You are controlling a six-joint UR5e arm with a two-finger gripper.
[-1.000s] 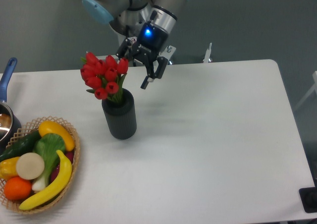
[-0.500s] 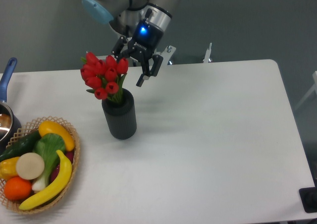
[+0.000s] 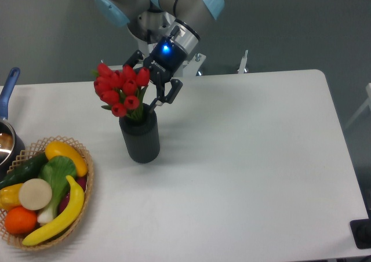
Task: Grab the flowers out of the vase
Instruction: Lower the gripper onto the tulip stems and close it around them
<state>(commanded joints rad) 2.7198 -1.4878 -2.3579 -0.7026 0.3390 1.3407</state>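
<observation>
The gripper (image 3: 149, 87) sits directly behind and to the right of the flowers (image 3: 120, 89), above the rim of the vase (image 3: 139, 135). Its fingers are spread apart; one finger (image 3: 164, 94) shows at the right of the bunch, pointing down toward the vase mouth, while the other is largely hidden behind the red buds. Whether either finger touches a bud or stem cannot be determined. A blue light glows on the wrist housing above the fingers.

The flowers stand in the vase, stems inside its mouth, red buds leaning up and to the left. The vase stands upright on the white table (image 3: 243, 157), in the left half of the surface.

A wicker basket (image 3: 82, 152) holding fruit and vegetables rests at the front left corner, well apart from the vase. A metal pot (image 3: 7, 140) with a blue handle is cut off by the left edge.
</observation>
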